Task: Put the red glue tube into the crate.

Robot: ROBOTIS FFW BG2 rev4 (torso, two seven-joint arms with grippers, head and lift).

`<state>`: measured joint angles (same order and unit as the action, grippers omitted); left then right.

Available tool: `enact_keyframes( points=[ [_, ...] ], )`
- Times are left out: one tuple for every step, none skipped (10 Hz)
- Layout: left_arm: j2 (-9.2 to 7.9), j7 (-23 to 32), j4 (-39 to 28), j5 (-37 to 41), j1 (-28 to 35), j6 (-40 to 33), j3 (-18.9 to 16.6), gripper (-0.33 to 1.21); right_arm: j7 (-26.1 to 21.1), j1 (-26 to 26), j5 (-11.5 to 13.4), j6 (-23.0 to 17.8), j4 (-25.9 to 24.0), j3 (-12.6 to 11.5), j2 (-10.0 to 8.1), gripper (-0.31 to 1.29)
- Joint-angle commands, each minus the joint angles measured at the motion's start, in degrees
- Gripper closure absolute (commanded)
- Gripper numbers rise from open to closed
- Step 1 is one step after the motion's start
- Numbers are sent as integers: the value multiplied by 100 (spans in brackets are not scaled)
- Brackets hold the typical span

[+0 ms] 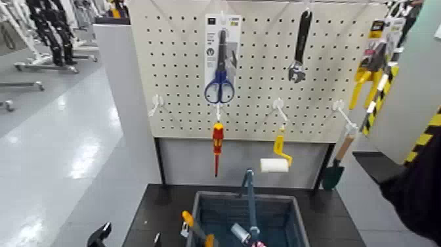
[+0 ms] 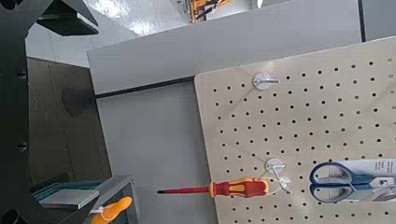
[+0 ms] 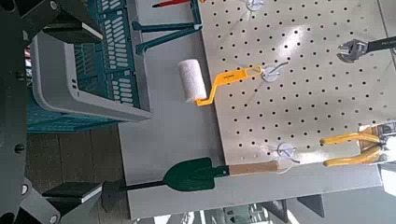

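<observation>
Your head view shows the crate [image 1: 298,213] below the pegboard [image 1: 262,59]; only the right wrist view shows its trowel [image 3: 196,173] whole; both grippers are open.

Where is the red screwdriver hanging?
In the head view, the red screwdriver hangs on the pegboard right under the blue scissors, left of the yellow paint roller and above the crate.

Pegboard wall [image 1: 262,66], glossy grey floor [image 1: 59,131]

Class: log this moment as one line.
red glue tube: apparently inside crate | left gripper: low, left of crate | right arm: at right edge
</observation>
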<state>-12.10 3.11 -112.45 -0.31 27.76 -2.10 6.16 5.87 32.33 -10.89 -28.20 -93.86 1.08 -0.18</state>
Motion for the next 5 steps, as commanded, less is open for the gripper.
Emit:
enact_keyframes(
  points=[
    [-47, -3, 3, 102, 37, 35, 26, 9, -34, 1, 61, -28, -1, -11, 615, 17],
    [-47, -3, 3, 102, 28, 52, 35, 10, -34, 1, 114, -1, -18, -20, 615, 17],
    [-65, -12, 3, 102, 28, 61, 43, 10, -42, 19, 219, 95, -97, -47, 615, 17],
    [-82, -12, -5, 102, 19, 70, 61, 10, -148, 37, 289, 139, -141, -29, 615, 17],
    [-91, -12, -5, 102, 10, 78, 61, 10, -218, 63, 316, 210, -185, -20, 615, 17]
  ],
)
